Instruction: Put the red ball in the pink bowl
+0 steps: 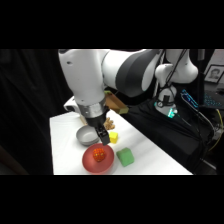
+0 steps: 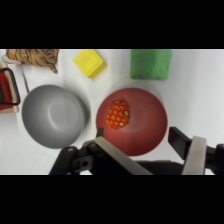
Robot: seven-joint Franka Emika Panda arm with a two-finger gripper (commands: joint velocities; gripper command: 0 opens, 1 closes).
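Note:
The red ball [image 2: 118,114] [image 1: 99,155] lies inside the pink bowl [image 2: 147,125] [image 1: 89,161], toward its left side in the wrist view. My gripper [image 2: 145,147] [image 1: 102,136] hangs well above the bowl's near rim, open, with nothing between its fingers [image 2: 192,150]. The ball is free of the fingers and rests on the bowl's floor.
A grey metal bowl [image 2: 52,116] [image 1: 86,135] stands right beside the pink bowl. A yellow cube [image 2: 89,63] [image 1: 114,137] and a green block [image 2: 150,64] [image 1: 125,157] lie nearby. A tiger-striped toy [image 2: 35,57] and a red-framed object [image 2: 7,90] are at the table's far side.

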